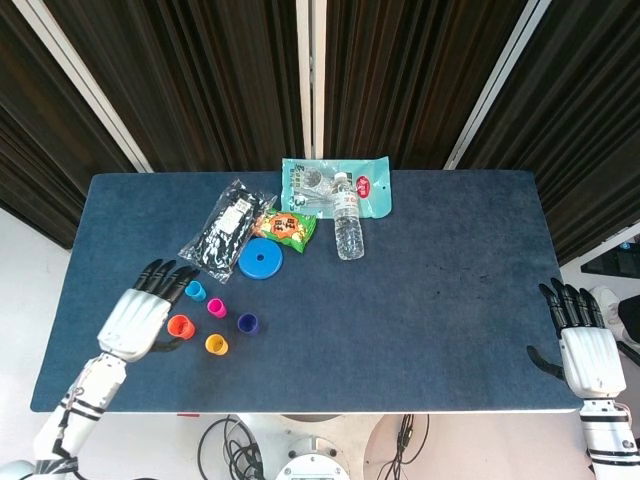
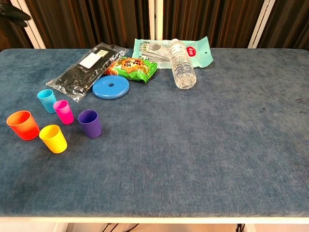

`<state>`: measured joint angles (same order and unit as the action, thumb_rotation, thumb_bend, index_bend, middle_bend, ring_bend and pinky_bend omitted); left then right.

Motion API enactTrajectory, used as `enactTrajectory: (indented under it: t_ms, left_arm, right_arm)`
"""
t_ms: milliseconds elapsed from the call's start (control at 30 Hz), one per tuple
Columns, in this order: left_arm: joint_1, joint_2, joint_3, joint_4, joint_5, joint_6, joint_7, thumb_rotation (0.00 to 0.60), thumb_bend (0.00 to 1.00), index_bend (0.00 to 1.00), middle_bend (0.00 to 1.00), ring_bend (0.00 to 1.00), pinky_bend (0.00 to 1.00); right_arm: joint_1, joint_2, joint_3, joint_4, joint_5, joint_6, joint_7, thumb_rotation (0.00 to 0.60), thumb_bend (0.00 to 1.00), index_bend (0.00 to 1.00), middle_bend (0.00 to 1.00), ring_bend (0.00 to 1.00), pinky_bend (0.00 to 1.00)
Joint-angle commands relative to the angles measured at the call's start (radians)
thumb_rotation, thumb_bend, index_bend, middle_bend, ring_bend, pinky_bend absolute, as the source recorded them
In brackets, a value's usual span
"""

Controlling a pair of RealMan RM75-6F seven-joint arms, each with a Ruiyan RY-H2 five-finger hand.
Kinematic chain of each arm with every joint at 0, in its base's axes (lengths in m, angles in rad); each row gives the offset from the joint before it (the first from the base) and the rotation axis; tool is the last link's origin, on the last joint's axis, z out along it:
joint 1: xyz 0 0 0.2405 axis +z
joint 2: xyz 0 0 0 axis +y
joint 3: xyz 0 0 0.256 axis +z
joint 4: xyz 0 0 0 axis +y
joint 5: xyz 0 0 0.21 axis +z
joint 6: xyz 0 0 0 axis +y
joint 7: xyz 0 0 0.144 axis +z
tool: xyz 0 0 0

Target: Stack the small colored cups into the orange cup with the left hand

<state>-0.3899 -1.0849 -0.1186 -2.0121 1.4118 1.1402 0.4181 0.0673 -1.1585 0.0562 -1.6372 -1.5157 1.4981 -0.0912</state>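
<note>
An orange cup stands upright at the table's front left. Around it stand a yellow cup, a purple cup, a pink cup and a light blue cup, all apart from each other. My left hand hovers just left of the orange cup, fingers spread and empty; the chest view catches only dark fingertips at its top left corner. My right hand hangs open off the table's right edge.
At the back of the table lie a black packet, a blue disc, a green snack bag, a water bottle on its side and a teal pouch.
</note>
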Motion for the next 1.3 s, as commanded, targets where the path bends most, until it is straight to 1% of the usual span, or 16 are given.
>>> enactTrajectory:
  t_ms: [33,133,267,333,433,500,733,967,1167,1300]
  left_arm:
    - [-0.087,-0.07,-0.034,-0.082,-0.156,-0.079,0.101,0.6,0.09,0.09,0.1,0.0,0.01]
    - [-0.13,-0.154,-0.047,-0.077,-0.254,-0.086,0.153,0.6,0.09,0.1,0.12,0.0,0.01]
    - [-0.181,-0.265,-0.058,-0.029,-0.365,-0.06,0.24,0.6,0.1,0.13,0.13,0.0,0.01]
    - [-0.203,-0.314,-0.055,0.001,-0.42,-0.047,0.279,0.6,0.11,0.14,0.13,0.0,0.01]
    - [-0.231,-0.362,-0.043,0.039,-0.49,-0.039,0.324,0.6,0.13,0.16,0.14,0.0,0.01]
    - [-0.245,-0.388,-0.035,0.067,-0.517,-0.03,0.346,0.6,0.13,0.16,0.15,0.0,0.01]
    - [-0.272,-0.443,-0.01,0.135,-0.544,0.0,0.379,0.6,0.15,0.19,0.22,0.0,0.01]
    - [-0.289,-0.477,0.019,0.203,-0.517,0.021,0.403,0.6,0.17,0.24,0.27,0.0,0.01]
    - [-0.292,-0.49,0.036,0.242,-0.498,0.022,0.389,0.6,0.17,0.27,0.32,0.0,0.01]
    - [-0.29,-0.498,0.041,0.26,-0.494,0.017,0.368,0.6,0.19,0.32,0.36,0.0,0.01]
  right_arm:
    - [-0.003,0.007,0.001,-0.005,0.001,0.004,0.015,0.6,0.13,0.0,0.0,0.0,0.0]
    - [-0.007,0.014,0.007,-0.007,0.004,0.013,0.03,0.6,0.13,0.0,0.0,0.0,0.0]
    - [-0.013,0.026,0.005,-0.012,-0.004,0.026,0.042,0.6,0.13,0.0,0.0,0.0,0.0]
    - [-0.017,0.031,0.003,-0.014,-0.012,0.034,0.052,0.6,0.13,0.0,0.0,0.0,0.0]
    - [-0.023,0.042,0.002,-0.019,-0.016,0.042,0.071,0.6,0.13,0.0,0.0,0.0,0.0]
    - [-0.026,0.048,0.003,-0.021,-0.019,0.049,0.079,0.6,0.13,0.0,0.0,0.0,0.0]
    - [-0.031,0.055,0.003,-0.02,-0.02,0.055,0.093,0.6,0.13,0.0,0.0,0.0,0.0]
    - [-0.029,0.053,0.003,-0.021,-0.016,0.045,0.093,0.6,0.13,0.0,0.0,0.0,0.0]
    - [-0.034,0.042,0.014,-0.022,0.003,0.054,0.094,0.6,0.14,0.0,0.0,0.0,0.0]
    - [-0.033,0.041,0.014,-0.016,0.012,0.044,0.099,0.6,0.14,0.0,0.0,0.0,0.0]
